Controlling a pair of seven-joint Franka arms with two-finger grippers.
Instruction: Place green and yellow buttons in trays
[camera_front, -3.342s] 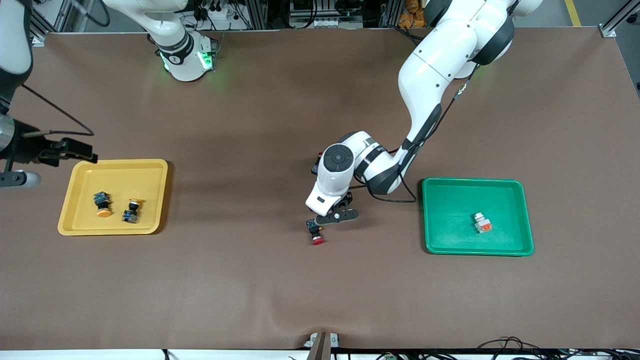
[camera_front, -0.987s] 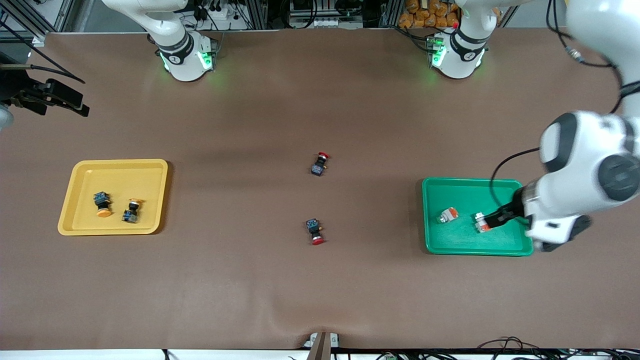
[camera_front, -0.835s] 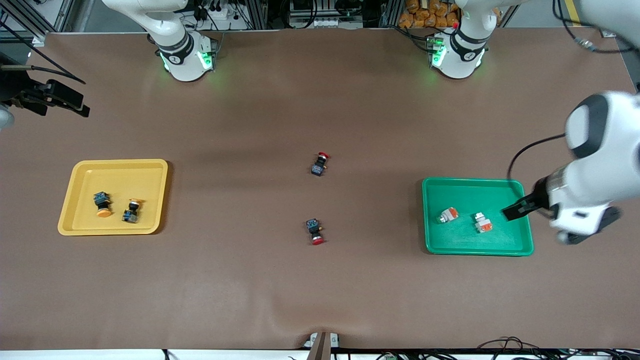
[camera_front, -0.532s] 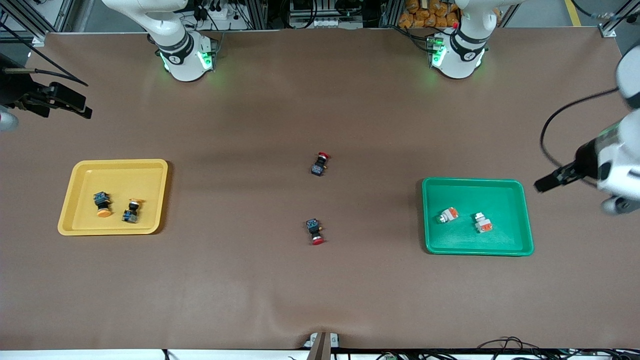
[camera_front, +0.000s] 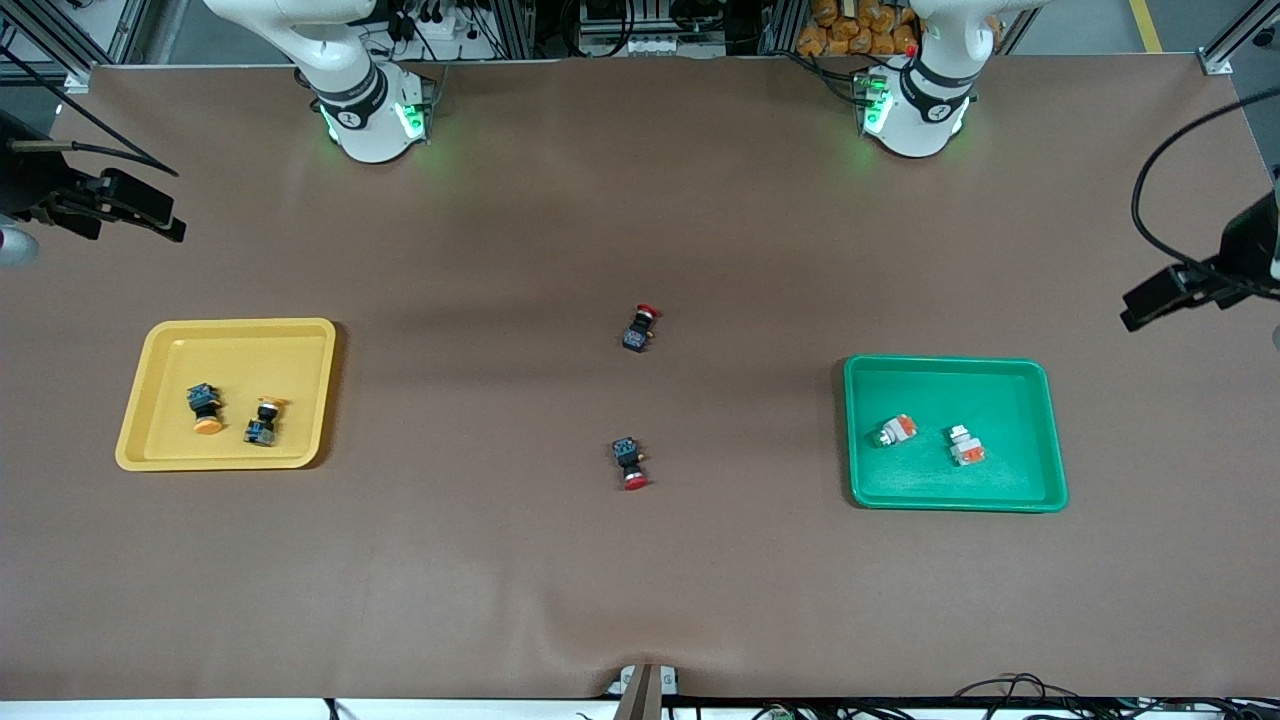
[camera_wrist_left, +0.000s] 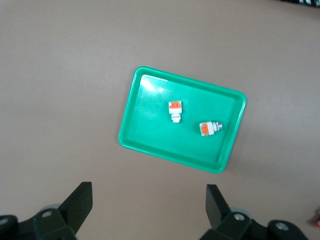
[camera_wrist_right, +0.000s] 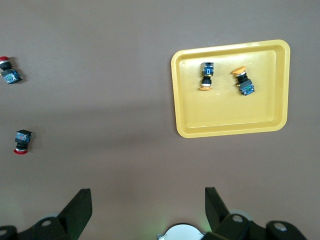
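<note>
The yellow tray (camera_front: 285, 360) holds two black-bodied buttons with orange-yellow caps (camera_front: 205, 408) (camera_front: 264, 422). The green tray (camera_front: 930, 385) holds two white-and-silver buttons with orange blocks (camera_front: 894, 430) (camera_front: 965, 446). My left gripper (camera_front: 1150, 300) is open and empty, high over the bare table at the left arm's end; its wrist view shows the green tray (camera_wrist_left: 150, 135) with both buttons (camera_wrist_left: 175, 110) (camera_wrist_left: 210, 128). My right gripper (camera_front: 150, 212) is open and empty, high over the table at the right arm's end; its wrist view shows the yellow tray (camera_wrist_right: 230, 117) with both buttons (camera_wrist_right: 206, 75) (camera_wrist_right: 243, 82).
Two black-bodied switches with red caps lie on the brown table between the trays, one (camera_front: 639, 327) farther from the front camera than the other (camera_front: 630, 462). Both show in the right wrist view (camera_wrist_right: 9, 71) (camera_wrist_right: 22, 141).
My left gripper brought the second white button from mid-table into the green tray, let it go, then rose and drew away toward the table's end. The right gripper rose a little and shifted a little sideways.
</note>
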